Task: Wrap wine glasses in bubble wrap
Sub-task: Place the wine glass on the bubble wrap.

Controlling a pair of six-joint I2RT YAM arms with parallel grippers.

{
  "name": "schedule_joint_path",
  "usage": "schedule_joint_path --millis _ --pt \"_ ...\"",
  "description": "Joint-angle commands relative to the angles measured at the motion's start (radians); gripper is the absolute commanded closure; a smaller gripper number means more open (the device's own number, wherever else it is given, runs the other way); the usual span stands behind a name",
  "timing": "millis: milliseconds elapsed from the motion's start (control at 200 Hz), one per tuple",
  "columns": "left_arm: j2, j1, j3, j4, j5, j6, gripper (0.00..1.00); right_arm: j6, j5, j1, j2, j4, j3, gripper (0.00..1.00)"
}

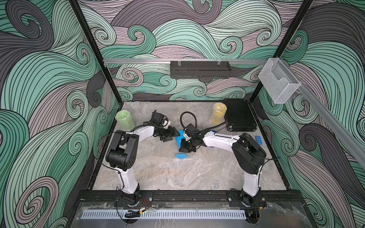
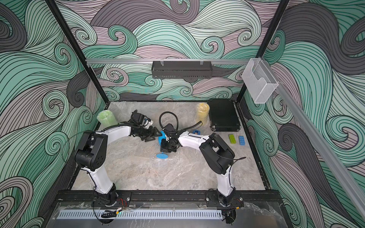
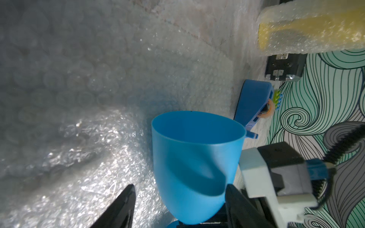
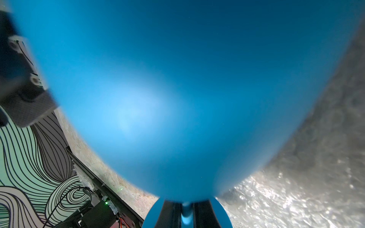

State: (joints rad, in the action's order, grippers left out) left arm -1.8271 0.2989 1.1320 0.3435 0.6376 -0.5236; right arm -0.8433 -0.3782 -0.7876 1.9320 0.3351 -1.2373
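Centrally: blue goblet (image 1: 178,139) clamped by its stem in right pincer (image 4: 186,205), above bubble wrap (image 1: 156,152) spread on worktop (image 1: 167,177); long axis near-to-far, foot near, mouth far; left pincer (image 1: 172,135) agape, just left of bowl, seemingly nearer the sheet's free left side.

The blue goblet (image 4: 177,98) fills the view, its stem pinched between two dark fingers (image 4: 169,215), with bubble wrap (image 4: 286,197) beyond.
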Motion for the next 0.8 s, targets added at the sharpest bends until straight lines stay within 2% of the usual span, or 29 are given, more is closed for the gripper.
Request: schedule_joint_path --millis 0,150,280,455,681,796 --pt "-0.027 0.009 0.045 0.031 -0.012 0.020 0.32 -0.011 0.012 0.010 0.012 -0.002 0.033 1.00" --pt "-0.067 0.015 0.071 0.064 -0.038 0.032 0.34 -0.011 0.006 0.012 0.017 0.010 0.024 0.99" --pt "-0.083 0.016 0.063 0.070 -0.066 0.043 0.38 -0.012 0.012 0.014 -0.012 0.010 0.027 0.83" --pt "-0.088 0.017 0.053 0.069 -0.077 0.056 0.40 0.008 0.022 0.037 -0.111 0.058 0.031 0.68" --pt "-0.082 0.023 0.046 0.062 -0.078 0.052 0.40 0.047 0.047 0.100 -0.286 0.091 0.142 0.58" --pt "-0.081 0.028 0.052 0.070 -0.079 0.058 0.40 0.076 0.072 0.147 -0.323 0.107 0.215 0.51"
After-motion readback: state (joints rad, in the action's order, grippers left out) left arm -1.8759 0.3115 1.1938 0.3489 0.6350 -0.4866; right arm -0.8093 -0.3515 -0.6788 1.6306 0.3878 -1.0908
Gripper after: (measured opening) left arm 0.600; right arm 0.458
